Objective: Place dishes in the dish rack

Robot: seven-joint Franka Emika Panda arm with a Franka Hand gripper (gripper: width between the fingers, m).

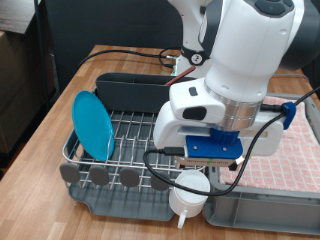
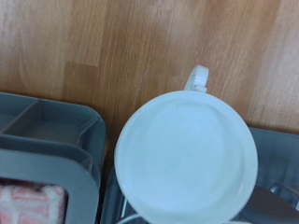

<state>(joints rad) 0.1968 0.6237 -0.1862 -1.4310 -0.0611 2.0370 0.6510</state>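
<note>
The white mug (image 1: 188, 197) stands upright under my gripper (image 1: 192, 178), which is open, just past the dish rack's front edge. In the wrist view the mug (image 2: 187, 159) fills the frame from above, empty, with its handle (image 2: 196, 77) over the wooden table; my fingers do not show there. The light-blue plate (image 1: 93, 125) stands on edge in the silver wire dish rack (image 1: 130, 135), at the exterior view's left. The rack's tall dark back compartment (image 1: 125, 88) is behind it. The wooden spoon's handle sticks up from the back compartment.
A grey bin (image 1: 265, 215) sits at the exterior view's bottom right; the wrist view shows its rim (image 2: 47, 140) and red-checked cloth (image 2: 28, 201). A checked cloth (image 1: 295, 150) lies at the right. Black cables (image 1: 130, 55) run across the wooden table (image 1: 55, 115) behind the rack.
</note>
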